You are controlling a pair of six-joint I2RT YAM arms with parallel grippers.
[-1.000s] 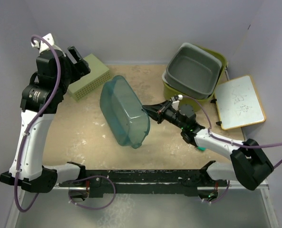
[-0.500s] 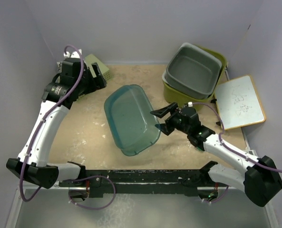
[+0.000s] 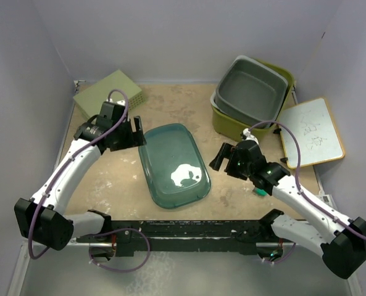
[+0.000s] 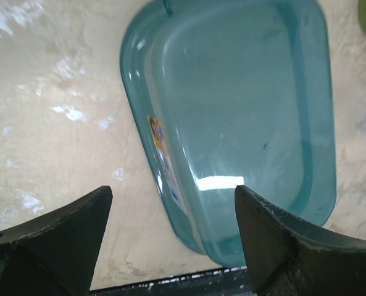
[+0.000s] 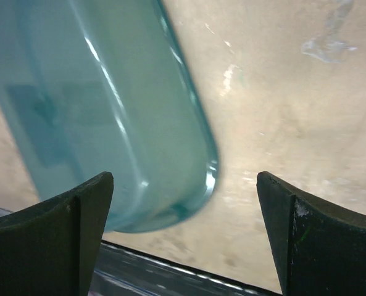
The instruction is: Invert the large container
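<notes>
Left tool (image 3: 133, 133): fingers spread wide, nothing between them, pointing down over the tabletop (image 3: 108, 176).
Right tool (image 3: 221, 156): also wide and holding nothing, low, and aimed leftward.
Large container (image 3: 173, 163): see-through teal tub lying base up on the tabletop between the two tools. Its far-left corner is just beside the left tool and its right side is near the right tool but apart from it. A sticker runs along one long side.
Beyond the left tool: a pale-green perforated box (image 3: 105, 92) at the far corner.
Beyond the right tool: an olive bin (image 3: 223, 120) with a grey tub (image 3: 250, 92) nested in it.
To the right tool's right: a small whiteboard (image 3: 310, 132).
</notes>
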